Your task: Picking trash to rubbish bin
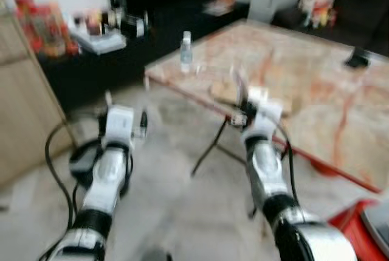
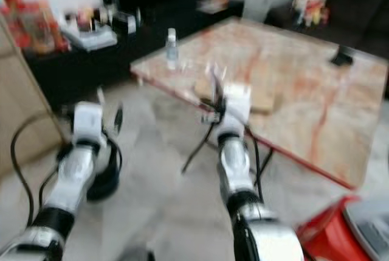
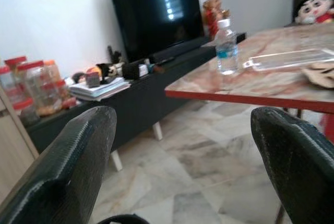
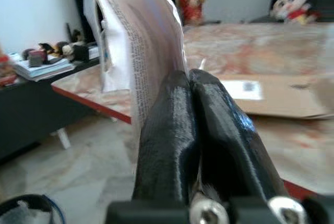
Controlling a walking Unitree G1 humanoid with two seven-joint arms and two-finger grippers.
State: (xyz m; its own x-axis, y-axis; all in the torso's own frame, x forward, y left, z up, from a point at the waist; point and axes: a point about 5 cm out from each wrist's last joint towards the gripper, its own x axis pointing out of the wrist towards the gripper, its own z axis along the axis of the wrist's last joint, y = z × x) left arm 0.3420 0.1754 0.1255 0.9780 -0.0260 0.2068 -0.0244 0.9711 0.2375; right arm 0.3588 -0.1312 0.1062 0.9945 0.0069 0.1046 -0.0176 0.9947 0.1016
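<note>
Right gripper was clamped on a printed paper sheet rising above its fingertips, near the table edge; left gripper was spread wide, holding nothing.

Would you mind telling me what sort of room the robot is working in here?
Most likely a home living room: a large dark television stands on a low black cabinet, a marble-patterned table holds a water bottle, and a soft doll sits on dark seating behind.
</note>
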